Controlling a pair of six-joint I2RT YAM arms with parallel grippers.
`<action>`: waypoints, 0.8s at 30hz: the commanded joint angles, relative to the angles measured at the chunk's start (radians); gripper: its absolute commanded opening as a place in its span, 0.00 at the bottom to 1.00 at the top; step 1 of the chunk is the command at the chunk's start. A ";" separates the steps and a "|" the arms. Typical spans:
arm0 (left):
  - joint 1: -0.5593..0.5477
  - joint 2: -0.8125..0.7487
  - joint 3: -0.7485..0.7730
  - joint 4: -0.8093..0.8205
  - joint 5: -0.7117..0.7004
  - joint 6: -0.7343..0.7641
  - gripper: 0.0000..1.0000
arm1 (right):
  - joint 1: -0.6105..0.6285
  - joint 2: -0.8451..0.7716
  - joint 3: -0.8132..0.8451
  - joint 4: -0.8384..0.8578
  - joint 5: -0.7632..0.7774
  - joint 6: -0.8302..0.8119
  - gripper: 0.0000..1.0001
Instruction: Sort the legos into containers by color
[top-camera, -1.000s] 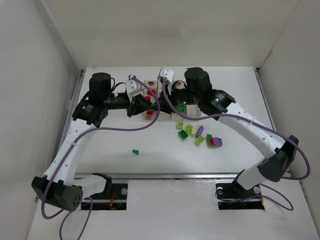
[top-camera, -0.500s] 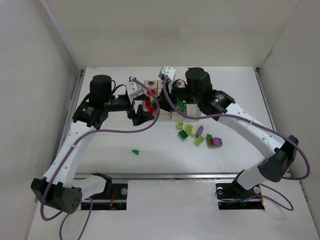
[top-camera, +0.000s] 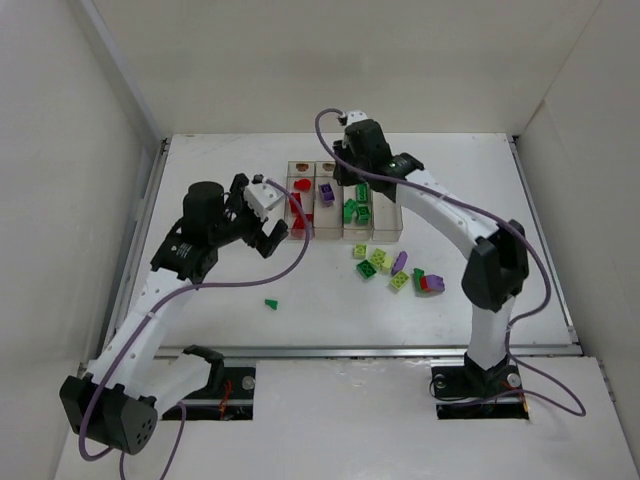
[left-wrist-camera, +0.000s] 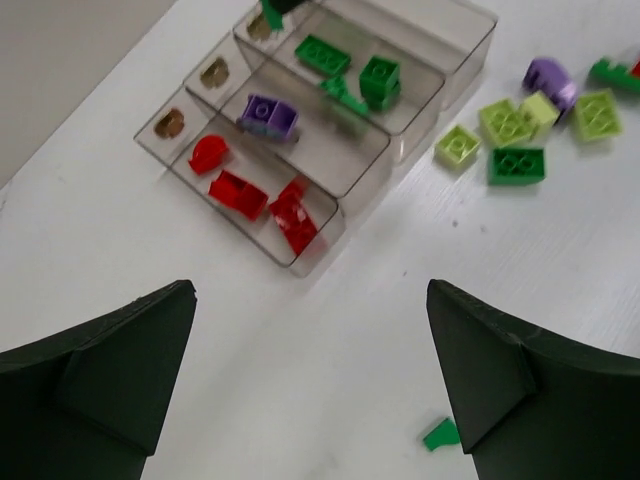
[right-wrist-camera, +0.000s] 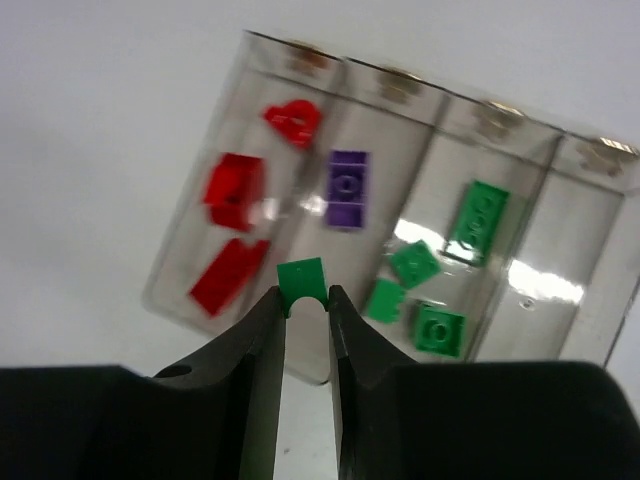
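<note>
The white table carries a row of four joined clear containers toward its far side, their notched ends pointing away from the arms. Just in front of the row's right end lies a loose cluster of legos (yellow-green ones, a dark green one, a purple one, and at the right another purple touching a red and a green piece). One small green piece lies alone, well apart to the left, nearer the front edge.

Colored legos inside clear joined containers
</note>
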 joint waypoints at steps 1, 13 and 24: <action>-0.003 -0.028 -0.053 0.005 -0.108 0.153 1.00 | -0.086 0.131 0.106 -0.155 0.153 0.142 0.00; -0.003 0.089 -0.150 -0.274 -0.002 0.522 0.96 | -0.179 0.315 0.187 -0.178 0.030 0.110 0.00; -0.072 0.158 -0.216 -0.432 0.021 0.876 0.97 | -0.179 0.320 0.197 -0.192 0.021 0.101 0.75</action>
